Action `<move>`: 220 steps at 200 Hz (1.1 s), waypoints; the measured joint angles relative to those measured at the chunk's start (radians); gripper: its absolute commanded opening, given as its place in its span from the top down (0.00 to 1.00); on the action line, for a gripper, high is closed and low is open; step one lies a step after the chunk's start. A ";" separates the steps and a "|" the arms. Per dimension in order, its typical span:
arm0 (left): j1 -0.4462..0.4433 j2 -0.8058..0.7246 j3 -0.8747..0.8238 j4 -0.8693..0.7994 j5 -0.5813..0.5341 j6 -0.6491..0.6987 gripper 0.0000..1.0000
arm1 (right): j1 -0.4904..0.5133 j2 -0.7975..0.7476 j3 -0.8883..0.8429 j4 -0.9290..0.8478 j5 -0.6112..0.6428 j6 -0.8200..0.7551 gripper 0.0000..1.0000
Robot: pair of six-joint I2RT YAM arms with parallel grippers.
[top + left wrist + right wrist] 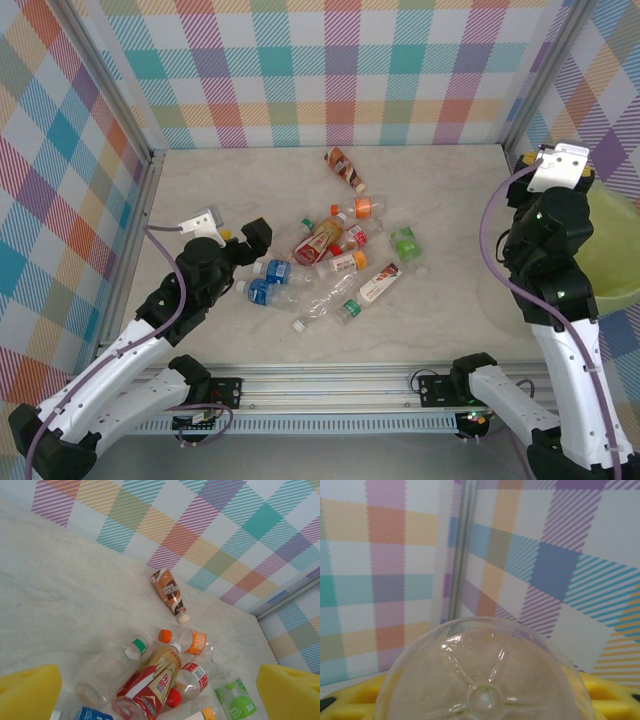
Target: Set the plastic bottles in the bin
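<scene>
Plastic bottles (330, 255): loose heap, mid-frame on the table (200, 180); one clear bottle (482, 665) clenched, base outward, in the right claw (482, 705); bin (620, 270) at the right edge of the top view, by the right arm; left claw (159, 695) released, spread wide above the heap. Handling: centre the bottle well inside the bin's rim before letting go, lest it bounce out.

Lab test cell: plaid walls (340, 70), aluminium framing (340, 382).
</scene>
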 measured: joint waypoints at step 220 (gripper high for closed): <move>0.152 0.161 -0.019 -0.319 0.134 -0.269 0.00 | -0.519 0.185 -0.054 -0.531 -0.357 0.396 0.00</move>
